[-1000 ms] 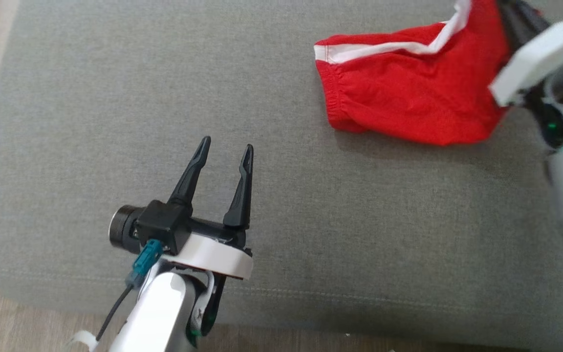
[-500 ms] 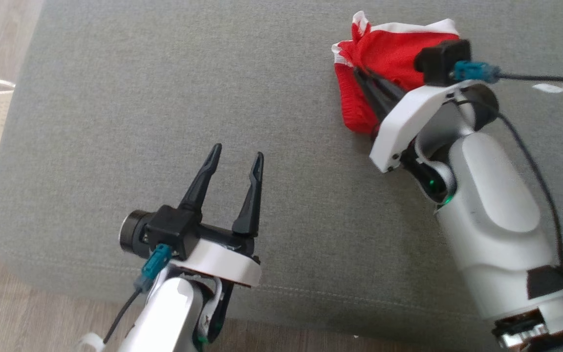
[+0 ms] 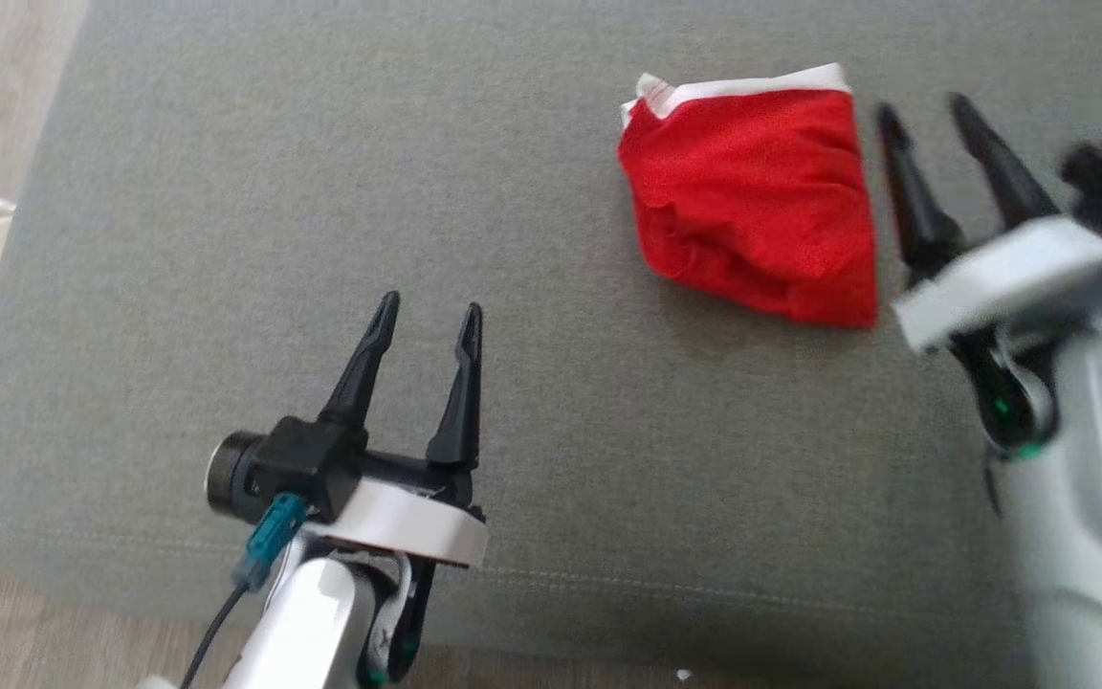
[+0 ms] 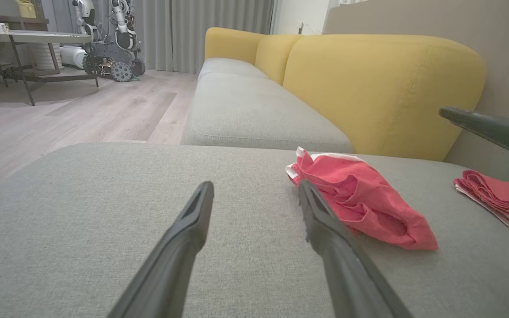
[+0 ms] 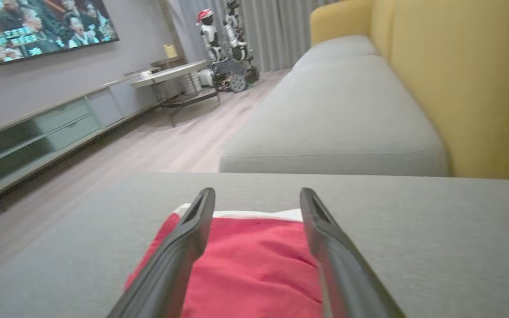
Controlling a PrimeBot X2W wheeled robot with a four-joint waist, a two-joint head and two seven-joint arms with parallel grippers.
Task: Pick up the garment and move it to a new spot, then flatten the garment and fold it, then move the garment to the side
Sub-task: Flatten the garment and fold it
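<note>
While the left gripper and the right gripper both stand with jaws apart and empty, the red garment lies bunched on the grey cushion.
Its white band faces the far edge; the right gripper sits just beside it, the left well apart near the front edge.

Left gripper and right gripper have tapered black fingers on white plates; a teal plug with a black cable sits behind the left one.

We see a grey ottoman before a yellow sofa, a table and TV beyond.
</note>
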